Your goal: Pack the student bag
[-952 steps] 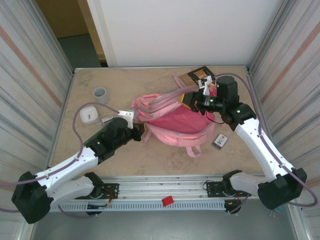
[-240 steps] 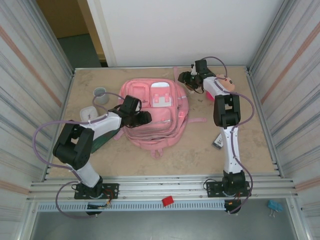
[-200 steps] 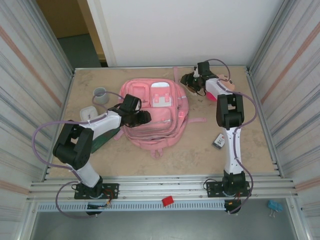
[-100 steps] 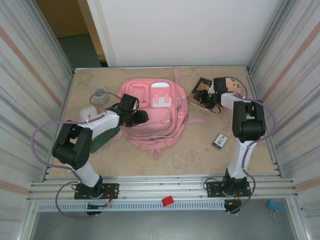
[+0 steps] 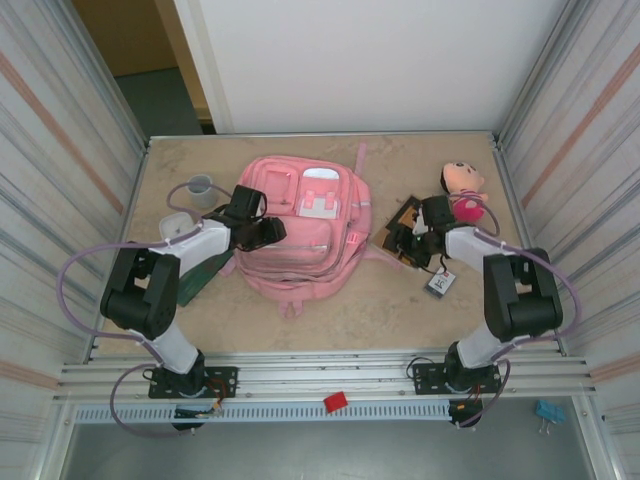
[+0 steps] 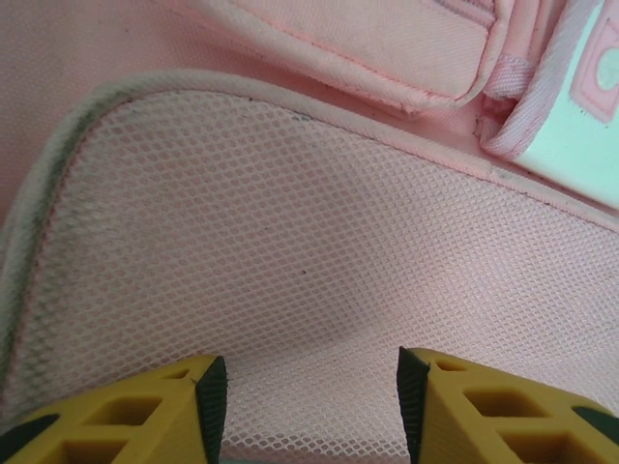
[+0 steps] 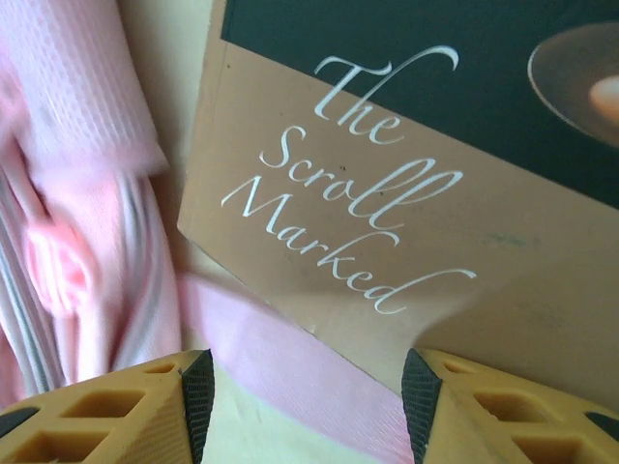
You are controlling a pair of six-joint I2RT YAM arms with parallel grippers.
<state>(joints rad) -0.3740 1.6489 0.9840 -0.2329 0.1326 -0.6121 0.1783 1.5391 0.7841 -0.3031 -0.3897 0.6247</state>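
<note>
At table [image 5: 330, 310] centre: student bag [image 5: 300, 225], pink fabric, lying front-up; zipped front pockets, pale panels, mesh side panel [image 6: 290, 242], one strap [image 7: 280, 362] trailing right. Left gripper [image 6: 305, 387] over the mesh lower front pocket, jaws parted, nothing between. Right gripper [image 7: 308, 387] beside the bag, above that strap and a book [image 7: 406, 222], jaws parted, empty.

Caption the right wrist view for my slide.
Open right gripper at a book's edge, beside the pink backpack.
</note>
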